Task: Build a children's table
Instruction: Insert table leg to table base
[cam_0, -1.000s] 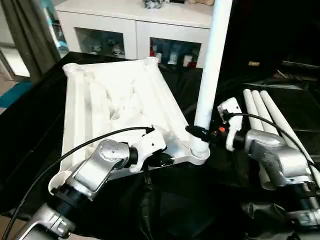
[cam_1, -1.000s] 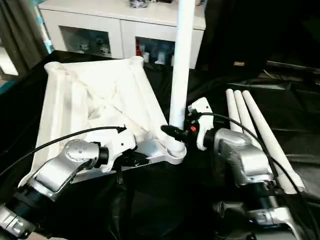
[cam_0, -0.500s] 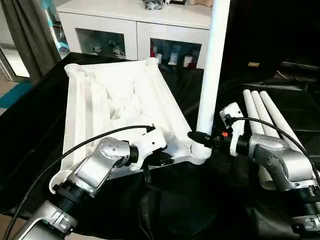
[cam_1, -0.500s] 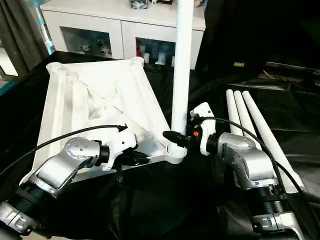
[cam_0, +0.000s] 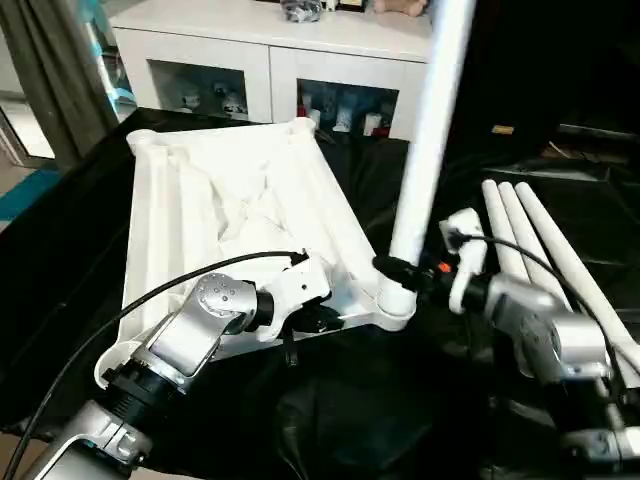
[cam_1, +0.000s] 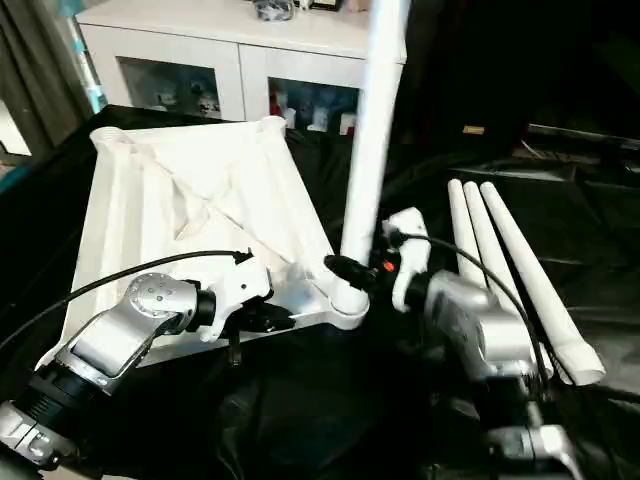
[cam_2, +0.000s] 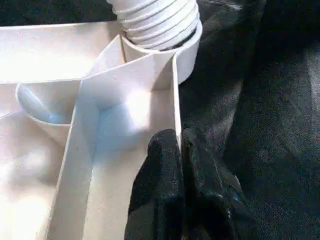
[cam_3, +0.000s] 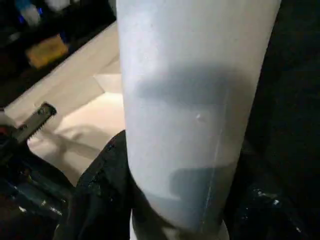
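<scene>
You see the children's table (cam_0: 235, 215) lying upside down on the black cloth (cam_0: 350, 400) that covers the surface, its ribbed underside up, near the left edge. One leg (cam_0: 425, 150) stands in the socket at the near right corner of the tabletop; it is tilted a little, and its ribbed end is visible at the socket in the left wrist view. Your left pincer (cam_2: 180, 165) is closed on the thin rim of the tabletop at the near edge, just beside that socket – one black finger on each side of the rim. Your right pincer (cam_0: 395, 268) is around the low part of the standing leg, half open to the leg's width, holding it close above the socket. Three more legs (cam_1: 500, 265) lie side by side on the cloth toward the right edge, apart from the tabletop. A white cabinet (cam_0: 270, 60) stands behind the far edge.
</scene>
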